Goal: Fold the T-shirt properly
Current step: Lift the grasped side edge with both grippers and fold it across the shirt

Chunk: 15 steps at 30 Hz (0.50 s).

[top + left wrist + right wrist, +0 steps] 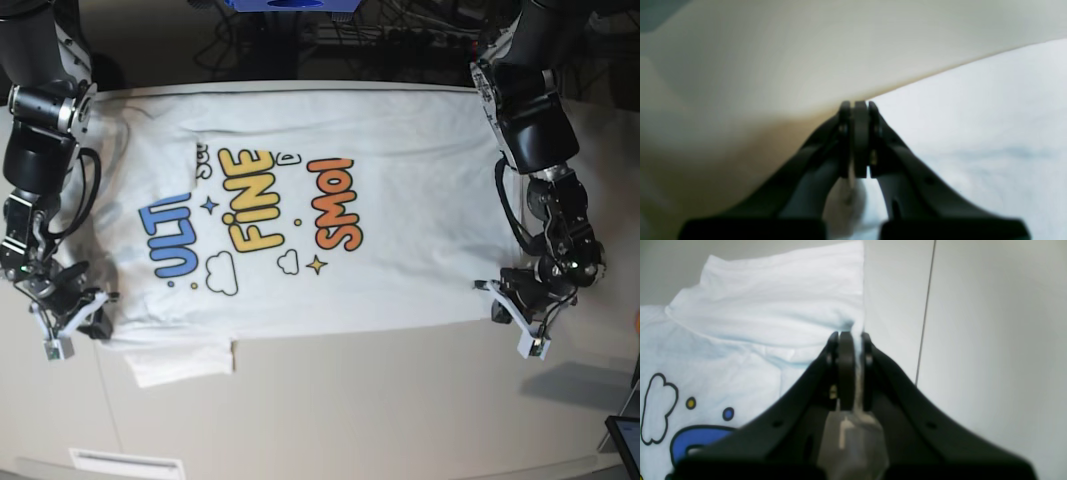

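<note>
The white T-shirt (410, 150) is partly folded over, its near edge held up off the table (350, 400) by both my grippers, print side up, showing blue, yellow and orange lettering. A sleeve (180, 362) sticks out at its lower left. My left gripper (500, 300) is at the shirt's right edge, and in the left wrist view it (855, 106) is shut with white fabric pinched between the pads, the T-shirt (973, 133) spreading to its right. My right gripper (100, 318) is at the shirt's left edge near the sleeve. In the right wrist view it (851, 336) is shut on the T-shirt's (756, 323) shoulder.
Cream table surface (990, 340) with a thin seam line (925, 316) runs beside the shirt. Cables and a blue object (285, 4) sit behind the table's far edge. A dark device (625, 440) shows at the bottom right corner.
</note>
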Available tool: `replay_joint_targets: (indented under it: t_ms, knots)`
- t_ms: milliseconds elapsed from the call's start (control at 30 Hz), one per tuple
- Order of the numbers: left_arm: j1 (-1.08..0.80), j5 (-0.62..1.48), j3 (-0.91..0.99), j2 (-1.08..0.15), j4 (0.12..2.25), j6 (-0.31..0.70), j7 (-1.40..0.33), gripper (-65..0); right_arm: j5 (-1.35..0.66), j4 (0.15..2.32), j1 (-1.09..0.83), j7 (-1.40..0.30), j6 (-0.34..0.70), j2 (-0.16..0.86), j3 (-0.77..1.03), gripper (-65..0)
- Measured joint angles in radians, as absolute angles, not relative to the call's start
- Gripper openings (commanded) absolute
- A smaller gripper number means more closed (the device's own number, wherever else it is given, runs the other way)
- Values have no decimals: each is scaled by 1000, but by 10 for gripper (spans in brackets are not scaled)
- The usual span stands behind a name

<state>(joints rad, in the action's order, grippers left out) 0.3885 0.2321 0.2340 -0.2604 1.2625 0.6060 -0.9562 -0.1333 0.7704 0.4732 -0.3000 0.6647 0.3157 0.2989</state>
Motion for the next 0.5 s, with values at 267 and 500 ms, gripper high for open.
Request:
replay_joint_targets:
  t_ms: [267,500]
  knots:
    - [331,221,164,-265,1388,609,-1007,-650,-136,772,467,-304,664,317,299,-650]
    - [289,223,162,-273,1416,610,-1020,-650,-131,842,416,-305,665,315,299,-650]
